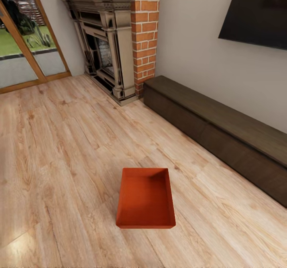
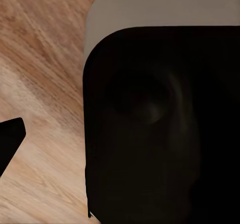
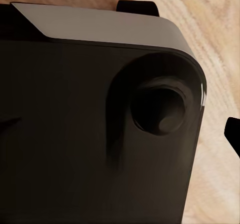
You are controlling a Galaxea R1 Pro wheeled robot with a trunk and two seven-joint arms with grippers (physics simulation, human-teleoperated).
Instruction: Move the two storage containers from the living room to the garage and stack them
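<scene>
One orange-red bin (image 1: 146, 199) on the living room's wood-plank floor (image 1: 59, 148), in front of the robot

The bin sits upright and open-topped on the light planks, low in the middle of the head view, well apart from the long dark low cabinet (image 1: 223, 134) that runs along the white wall on the right. Beyond it stand a red-brick fireplace (image 1: 115, 41) and, to the left, wood-framed glass doors (image 1: 24, 45); a dark screen (image 1: 259, 13) hangs on the wall above the cabinet. Each wrist view looks down at the planks past a large dark robot body with a grey edge (image 2: 160, 124) (image 3: 100, 119); whether either pincer is wide or narrow cannot be told from these views
</scene>
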